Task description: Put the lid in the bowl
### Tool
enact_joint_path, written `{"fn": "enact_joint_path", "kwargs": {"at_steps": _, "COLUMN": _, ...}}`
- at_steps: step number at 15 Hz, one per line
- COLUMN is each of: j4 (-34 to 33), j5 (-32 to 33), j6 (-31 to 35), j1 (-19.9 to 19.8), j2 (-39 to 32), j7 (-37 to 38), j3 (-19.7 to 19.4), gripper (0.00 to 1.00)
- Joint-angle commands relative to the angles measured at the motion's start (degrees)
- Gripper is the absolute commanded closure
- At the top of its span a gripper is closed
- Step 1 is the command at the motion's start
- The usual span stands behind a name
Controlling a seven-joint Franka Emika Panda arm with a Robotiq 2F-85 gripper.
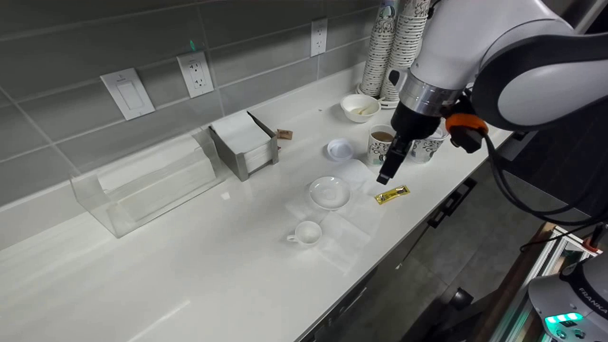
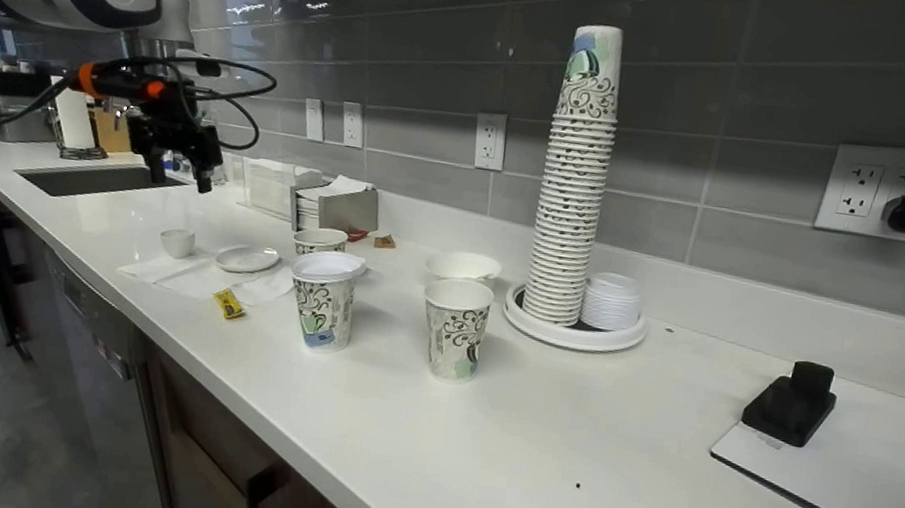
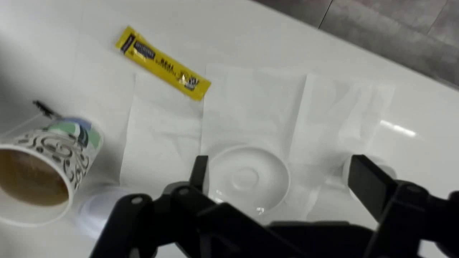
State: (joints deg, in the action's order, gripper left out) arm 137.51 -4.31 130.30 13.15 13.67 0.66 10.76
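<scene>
The lid (image 1: pixel 340 149) is small, round and pale whitish, and lies on the counter beside a coffee-filled paper cup. It also shows blurred at the lower left of the wrist view (image 3: pixel 96 209), partly behind the gripper; it shows plainly in one exterior view, but in the other it is hard to make out behind cups. The white bowl (image 1: pixel 350 114) stands farther back near the wall with a light stick in it; it also shows in an exterior view (image 2: pixel 459 267) and is out of the wrist view. My gripper (image 3: pixel 279 161) is open and empty above the counter, over the saucer area. It shows in both exterior views (image 1: pixel 383 179) (image 2: pixel 181 178).
A white saucer (image 1: pixel 330 193) and small white cup (image 1: pixel 308 233) sit on napkins beside a yellow packet (image 1: pixel 392 194). A coffee cup (image 3: pixel 34 179) stands close to the lid. More paper cups (image 2: pixel 456 328), tall cup stacks (image 2: pixel 570 208) and a napkin holder (image 1: pixel 244 142) stand around.
</scene>
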Motion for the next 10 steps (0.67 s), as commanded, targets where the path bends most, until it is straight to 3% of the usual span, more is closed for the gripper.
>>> {"fn": "enact_joint_path", "kwargs": {"at_steps": 1, "j4": -4.51, "j5": 8.67, "j6": 9.0, "j1": -2.75, "j2": -6.5, "j7": 6.7, "j3": 2.14, "gripper": 0.0}}
{"fn": "enact_joint_path", "kwargs": {"at_steps": 5, "j4": -11.48, "j5": 14.69, "j6": 9.3, "j1": -4.31, "j2": -13.52, "j7": 10.67, "j3": 1.02, "gripper": 0.0}}
{"fn": "enact_joint_path", "kwargs": {"at_steps": 6, "j4": -6.61, "j5": 11.96, "j6": 10.27, "j1": -3.38, "j2": -9.07, "j7": 7.95, "j3": 0.84, "gripper": 0.0}}
{"fn": "enact_joint_path", "kwargs": {"at_steps": 10, "j4": -10.4, "j5": 12.85, "j6": 10.22, "j1": -3.8, "j2": -13.21, "j7": 8.64, "j3": 0.25, "gripper": 0.0}}
